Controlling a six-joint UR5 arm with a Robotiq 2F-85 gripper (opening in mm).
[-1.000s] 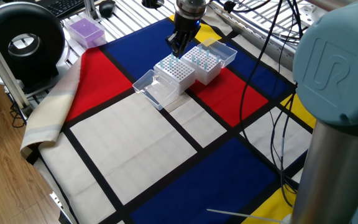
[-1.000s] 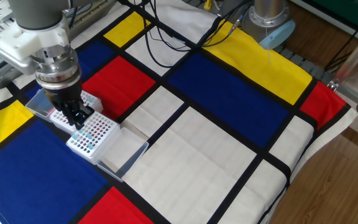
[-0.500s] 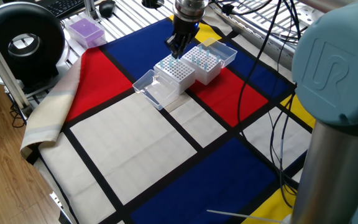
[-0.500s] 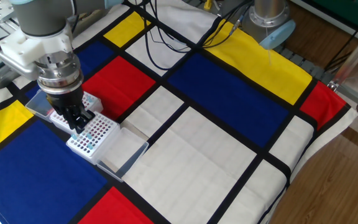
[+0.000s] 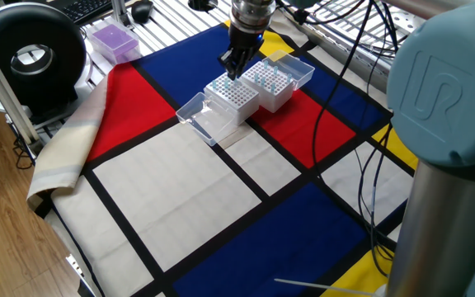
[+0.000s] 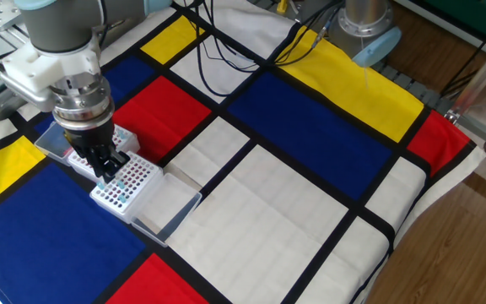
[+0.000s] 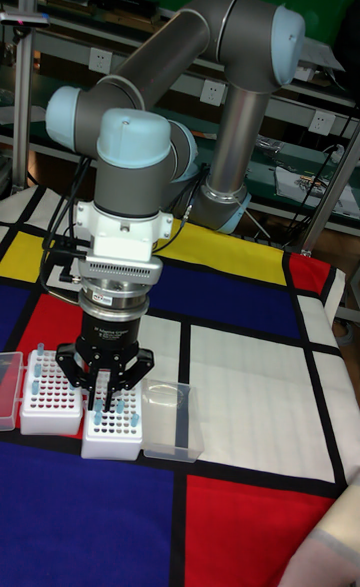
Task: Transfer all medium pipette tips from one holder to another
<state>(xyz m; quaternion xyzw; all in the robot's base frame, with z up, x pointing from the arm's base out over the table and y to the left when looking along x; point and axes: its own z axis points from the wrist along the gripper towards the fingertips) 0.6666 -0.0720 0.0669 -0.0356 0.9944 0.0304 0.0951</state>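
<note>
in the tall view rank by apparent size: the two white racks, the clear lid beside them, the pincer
1. Pincer, though it sits higher and maybe nearer the camera, so this is unsure.
2. Clear lid.
3. The two racks, left and right, look alike; the pincer hides part of the right one.

The table (image 6: pixel 310 194), covered by a cloth of red, blue, yellow and white blocks with black lines, carries two white racks (image 5: pixel 232 94) (image 5: pixel 269 83) touching side by side, each with its clear lid (image 5: pixel 204 117) hinged open beside it.
</note>
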